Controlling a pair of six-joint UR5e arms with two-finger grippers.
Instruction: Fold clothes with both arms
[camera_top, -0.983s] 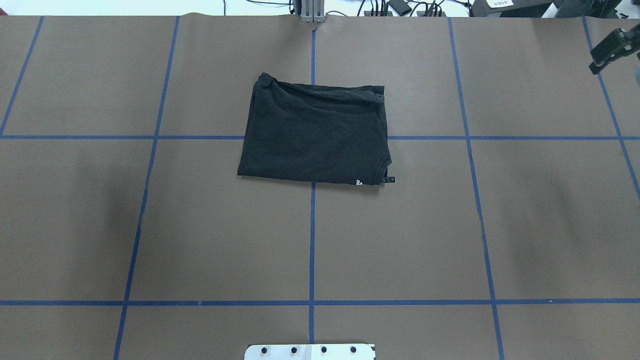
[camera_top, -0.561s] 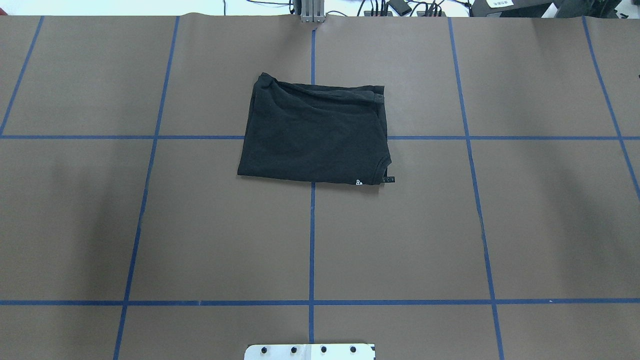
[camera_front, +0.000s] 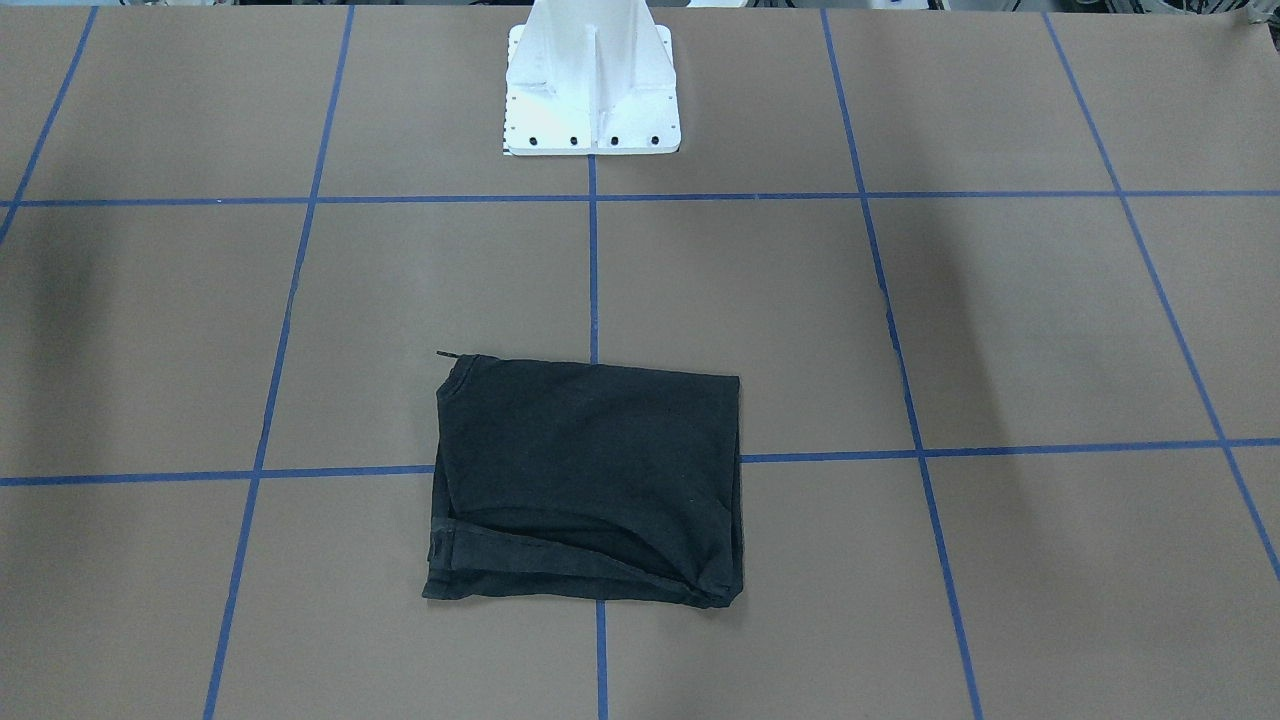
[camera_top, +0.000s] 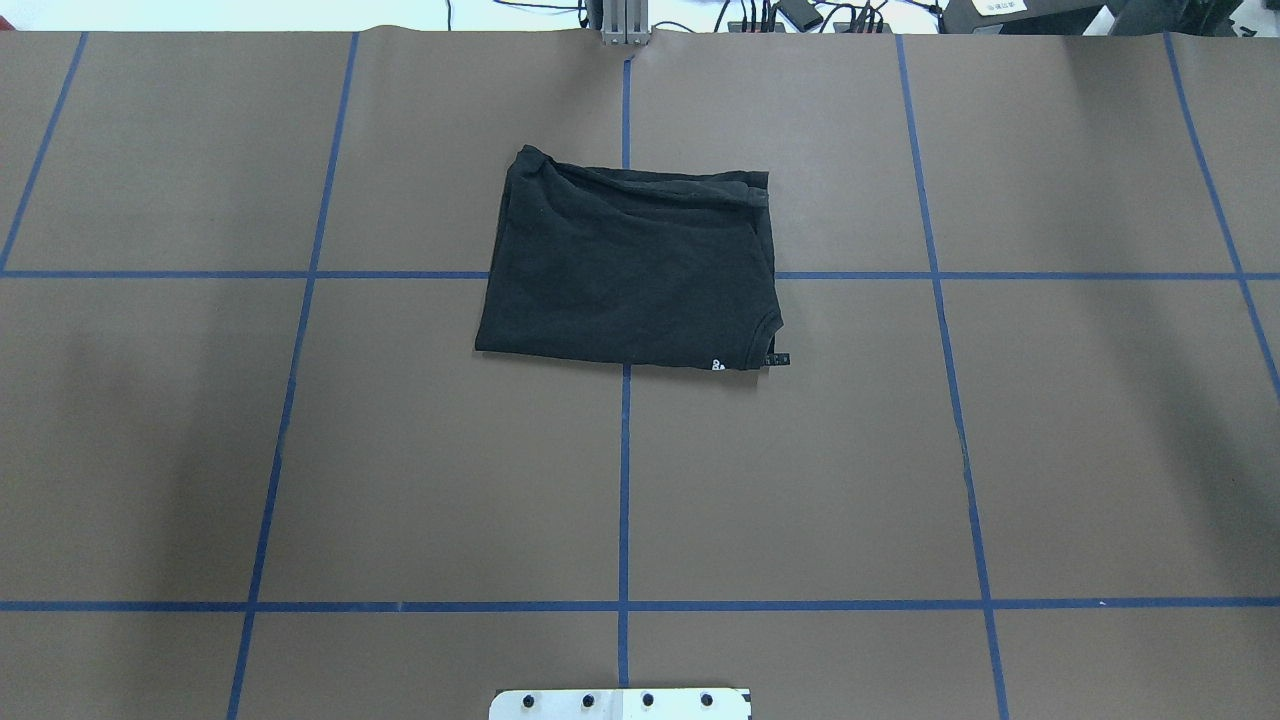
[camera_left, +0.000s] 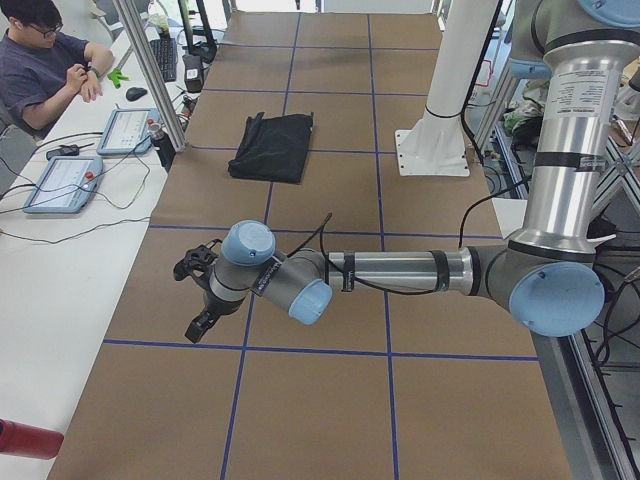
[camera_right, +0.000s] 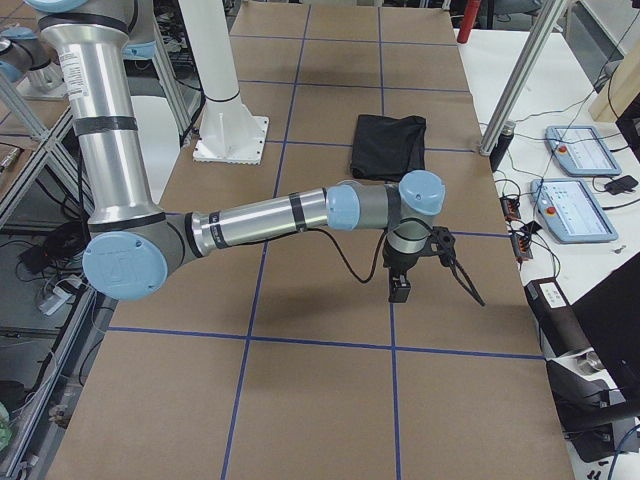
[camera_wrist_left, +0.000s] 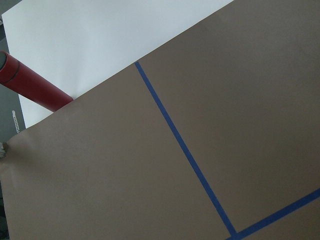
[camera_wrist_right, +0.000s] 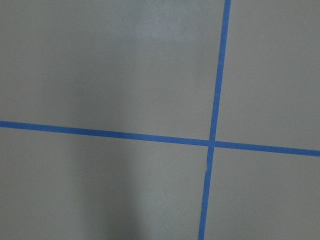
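One black short-sleeved cotton T-shirt (camera_top: 628, 275), folded rectangular, lies flat mid-way along the brown paper-covered table (camera_top: 300, 450). Judged soft, light and limp; best pinched at two hem corners. Left gripper (camera_left: 198, 300) and right gripper (camera_right: 438, 288) are well apart from it; whether they are open cannot be told.
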